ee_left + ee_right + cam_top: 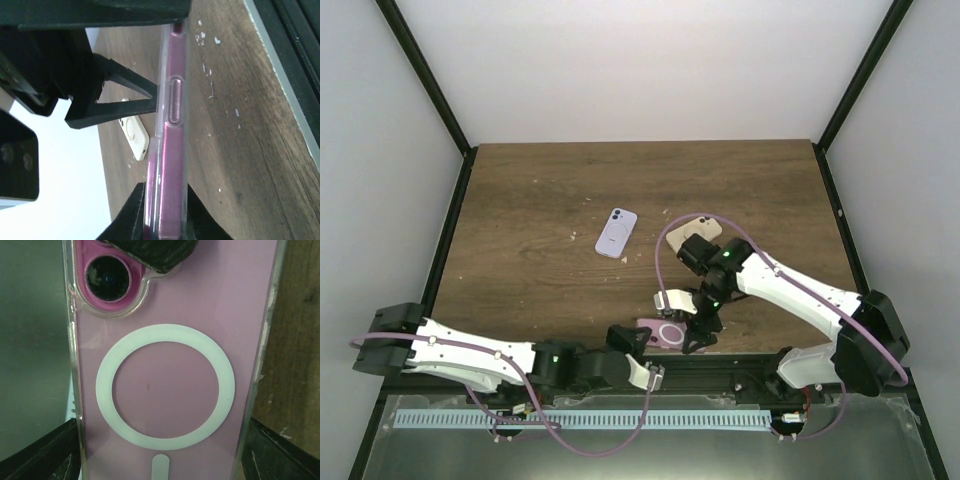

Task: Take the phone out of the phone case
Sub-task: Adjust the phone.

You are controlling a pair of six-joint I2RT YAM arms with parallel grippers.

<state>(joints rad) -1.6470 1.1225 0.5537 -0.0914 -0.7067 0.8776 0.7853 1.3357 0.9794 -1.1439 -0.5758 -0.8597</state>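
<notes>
A pink phone in a clear case (670,333) with a white ring on its back is held just above the table's near edge. In the left wrist view it shows edge-on (172,150). My left gripper (165,215) is shut on its front and back at one end; in the top view the left gripper (648,345) is left of it. My right gripper (698,338) comes from the right. In the right wrist view the case back (165,390) fills the frame, and my right gripper (162,460) is shut on its two long edges.
A lavender phone (617,232) lies mid-table and a cream phone (701,231) lies to its right. The cream phone lies well behind the held phone and shows in the left wrist view (135,132). The metal front rail (740,360) is close.
</notes>
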